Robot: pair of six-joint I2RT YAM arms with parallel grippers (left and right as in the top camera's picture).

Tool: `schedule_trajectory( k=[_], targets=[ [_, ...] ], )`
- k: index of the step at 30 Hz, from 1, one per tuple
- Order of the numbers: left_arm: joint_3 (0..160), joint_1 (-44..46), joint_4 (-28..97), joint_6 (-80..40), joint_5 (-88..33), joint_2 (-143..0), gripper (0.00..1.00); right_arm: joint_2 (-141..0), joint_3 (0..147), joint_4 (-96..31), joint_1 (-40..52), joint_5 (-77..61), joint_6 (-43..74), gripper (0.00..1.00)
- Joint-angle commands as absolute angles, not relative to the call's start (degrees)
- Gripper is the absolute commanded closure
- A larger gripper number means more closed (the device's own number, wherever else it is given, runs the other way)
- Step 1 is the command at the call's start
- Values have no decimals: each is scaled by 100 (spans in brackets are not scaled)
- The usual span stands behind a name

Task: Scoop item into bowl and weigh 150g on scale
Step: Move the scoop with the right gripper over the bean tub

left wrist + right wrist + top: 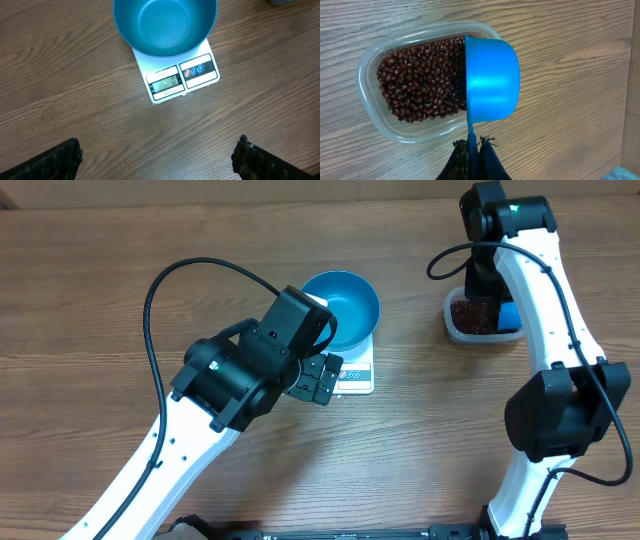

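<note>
Scooping: right claw (470, 145) grips scoop (490, 82), beans (420, 82) just ahead; next dip in. Left claw (157, 157) open near bowl (165, 22).

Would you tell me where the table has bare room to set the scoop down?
Bare wood lies between the bowl on its scale and the tub of beans. A wider patch lies nearer the robot's base, between the left arm and right arm. The table left of the bowl is open. It is crowded at the tub, under the scoop.
</note>
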State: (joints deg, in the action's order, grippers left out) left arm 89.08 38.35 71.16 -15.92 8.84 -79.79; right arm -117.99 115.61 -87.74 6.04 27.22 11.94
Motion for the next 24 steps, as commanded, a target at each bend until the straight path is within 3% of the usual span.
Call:
schedule_trajectory(
  k=[1,13,24],
  targets=[
    [9026,3817,7113,-1481,919,-7985,0,-11972,11732,-8748,593,2847,1192,96],
    [9026,3817,7116,-1481,919,-7985,1,-11983,11456,-8685,637,2711,1149,96],
    [9026,3817,7116,-1481,919,-7985,0,-11983,11454,-8731,644,1691,563,96]
  ],
)
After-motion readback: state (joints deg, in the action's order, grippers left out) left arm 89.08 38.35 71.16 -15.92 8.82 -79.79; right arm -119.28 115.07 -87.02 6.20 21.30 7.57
